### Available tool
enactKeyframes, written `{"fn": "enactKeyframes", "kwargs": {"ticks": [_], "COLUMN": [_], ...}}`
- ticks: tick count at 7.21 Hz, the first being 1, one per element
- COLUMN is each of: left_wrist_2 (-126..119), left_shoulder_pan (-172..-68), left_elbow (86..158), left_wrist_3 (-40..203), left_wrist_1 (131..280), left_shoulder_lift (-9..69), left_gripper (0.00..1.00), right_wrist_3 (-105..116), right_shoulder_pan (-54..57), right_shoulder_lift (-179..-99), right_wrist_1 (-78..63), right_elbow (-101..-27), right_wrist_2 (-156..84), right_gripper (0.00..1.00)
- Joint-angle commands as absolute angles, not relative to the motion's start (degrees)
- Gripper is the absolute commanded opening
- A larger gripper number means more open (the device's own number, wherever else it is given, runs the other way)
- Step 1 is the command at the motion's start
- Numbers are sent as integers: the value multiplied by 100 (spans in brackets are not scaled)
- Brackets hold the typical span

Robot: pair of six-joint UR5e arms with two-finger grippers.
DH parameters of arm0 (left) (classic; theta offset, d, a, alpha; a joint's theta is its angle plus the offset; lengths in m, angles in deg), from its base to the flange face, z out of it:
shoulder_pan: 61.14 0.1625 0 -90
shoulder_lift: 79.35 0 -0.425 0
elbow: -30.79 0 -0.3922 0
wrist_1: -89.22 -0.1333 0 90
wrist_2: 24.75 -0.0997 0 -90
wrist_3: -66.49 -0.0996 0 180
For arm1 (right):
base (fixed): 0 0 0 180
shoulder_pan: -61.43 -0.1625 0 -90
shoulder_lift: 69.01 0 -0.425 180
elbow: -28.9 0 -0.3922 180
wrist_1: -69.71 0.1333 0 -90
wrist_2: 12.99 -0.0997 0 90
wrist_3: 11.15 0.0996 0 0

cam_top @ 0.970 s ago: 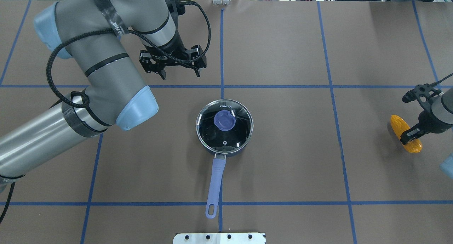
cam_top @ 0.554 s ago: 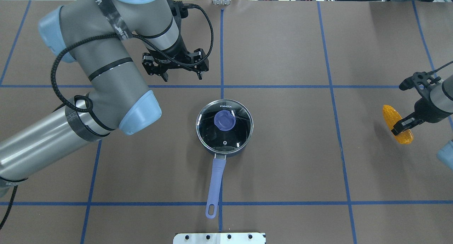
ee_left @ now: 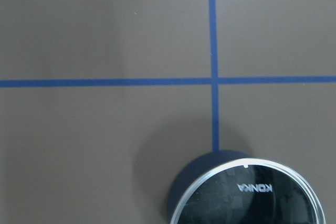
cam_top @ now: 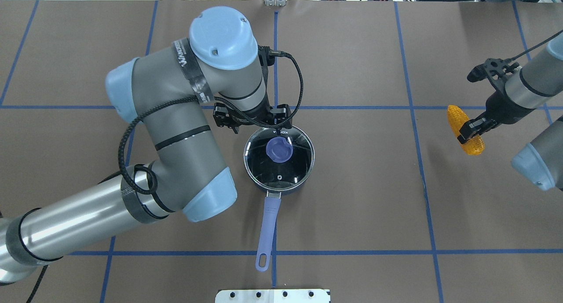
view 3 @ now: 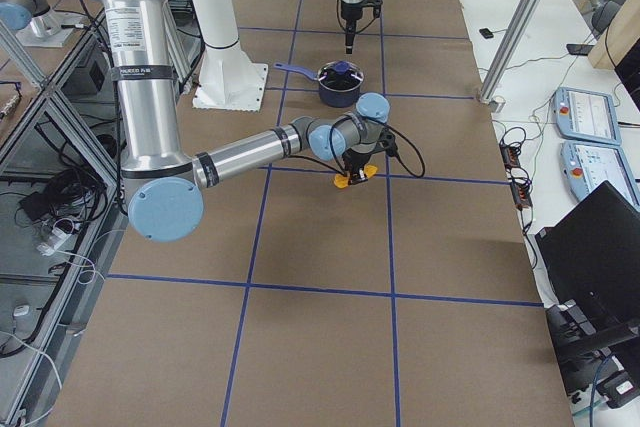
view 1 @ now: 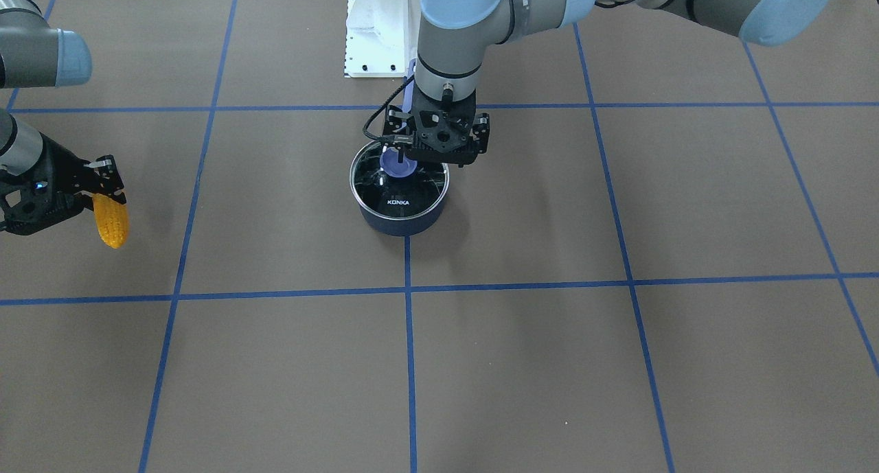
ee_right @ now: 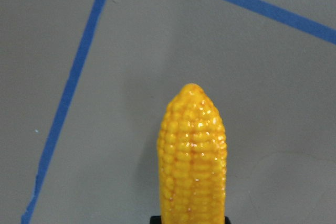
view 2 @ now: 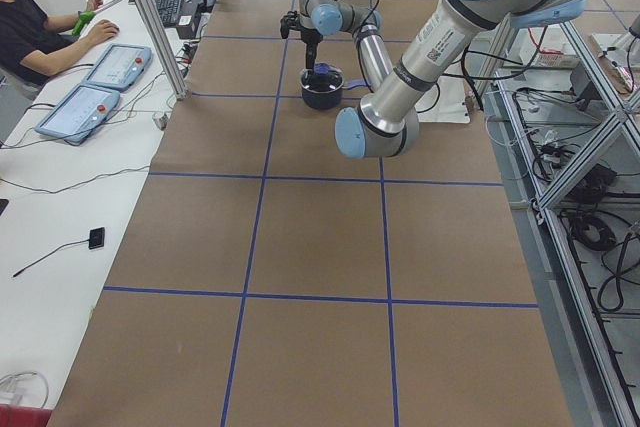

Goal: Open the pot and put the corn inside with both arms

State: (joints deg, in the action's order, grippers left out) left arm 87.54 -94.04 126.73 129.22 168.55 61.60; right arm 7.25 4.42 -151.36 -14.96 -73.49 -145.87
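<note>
The overhead exterior view looks forward and down from behind the robot, with the white base plate (cam_top: 272,295) at its bottom edge; the exterior front-facing view looks steeply down from across the worktop (view 1: 549,356), so that plate sits at its top; both hold the pot (cam_top: 269,219) near mid-frame; the 2 side views look along the worktop from opposite ends, high and farther off, exterior left also taking in a seated operator (view 2: 30,27); the left wrist-mounted view looks straight down, close, catching only the lid (ee_left: 252,198) edge and blue tape lines (ee_left: 212,51); the right wrist-mounted view, nearest of all, looks along the corn (ee_right: 192,161), which the overhead view shows at its right edge.
</note>
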Motion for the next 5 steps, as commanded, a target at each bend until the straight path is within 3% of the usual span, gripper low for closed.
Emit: {"fn": "enactKeyframes", "kwargs": {"ticks": [1,5], "left_wrist_2": [8538,8555], "left_shoulder_pan": [-9094,-9014], "left_elbow": [12327,11808], "left_wrist_3": [12880,12889], "left_wrist_1": [16876,17252], "left_shoulder_lift": [6460,6532], "left_gripper": [100,99], "right_wrist_3": [948,1425], "right_shoulder_pan": [448,580], "right_shoulder_lift": [-14628,-14451], "right_wrist_1": [-1984,-1976], "right_elbow": [-7393,-7411], "right_wrist_2": [-14614,-14641], "right_gripper": [27,27]}}
